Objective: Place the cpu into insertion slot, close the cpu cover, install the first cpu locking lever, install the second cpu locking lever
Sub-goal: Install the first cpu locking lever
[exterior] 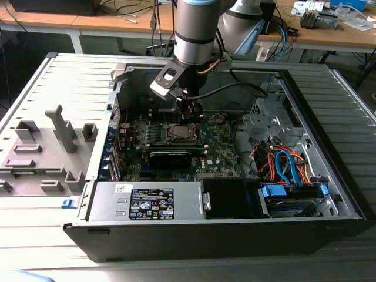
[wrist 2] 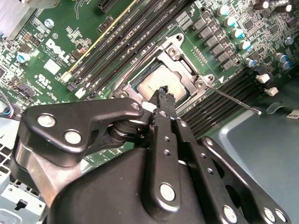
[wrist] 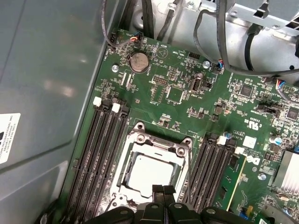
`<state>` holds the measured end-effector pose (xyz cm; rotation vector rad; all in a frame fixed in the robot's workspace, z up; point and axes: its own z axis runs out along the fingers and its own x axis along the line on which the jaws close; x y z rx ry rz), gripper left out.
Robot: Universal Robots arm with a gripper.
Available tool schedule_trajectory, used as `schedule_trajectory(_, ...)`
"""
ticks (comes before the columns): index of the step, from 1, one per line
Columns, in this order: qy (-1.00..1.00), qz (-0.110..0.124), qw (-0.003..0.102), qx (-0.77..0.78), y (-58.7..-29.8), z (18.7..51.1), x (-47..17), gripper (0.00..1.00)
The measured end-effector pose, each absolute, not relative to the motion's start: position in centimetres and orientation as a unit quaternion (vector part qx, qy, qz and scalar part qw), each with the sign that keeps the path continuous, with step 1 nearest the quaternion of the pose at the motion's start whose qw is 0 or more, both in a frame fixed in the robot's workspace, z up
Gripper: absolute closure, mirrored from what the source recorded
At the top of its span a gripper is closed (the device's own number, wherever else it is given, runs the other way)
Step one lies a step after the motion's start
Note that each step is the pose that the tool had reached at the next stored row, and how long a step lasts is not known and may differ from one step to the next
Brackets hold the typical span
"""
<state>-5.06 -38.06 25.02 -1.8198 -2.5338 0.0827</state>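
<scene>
The chip [wrist: 150,171] sits in its socket [wrist: 125,171] mid-board on the green motherboard [wrist: 154,108], with the metal cover [wrist: 161,145] lying around it. The gripper [wrist: 163,189] hangs over the socket's edge, fingers together and empty. A thin lever [wrist 2: 233,99] sticks out.

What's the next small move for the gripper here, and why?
Probably shift the gripper sideways to the free locking lever and press it down. The cpu is seated, the cpu cover lies flat around it, the gripper is shut and empty over the cpu's edge, and that lever seems to stick out unlatched.
</scene>
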Motion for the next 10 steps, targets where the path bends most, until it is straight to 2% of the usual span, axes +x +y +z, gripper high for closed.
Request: schedule_trajectory(10,-0.824,0.029,0.009,-0.566,-38.06,25.02,-5.06,0.89)
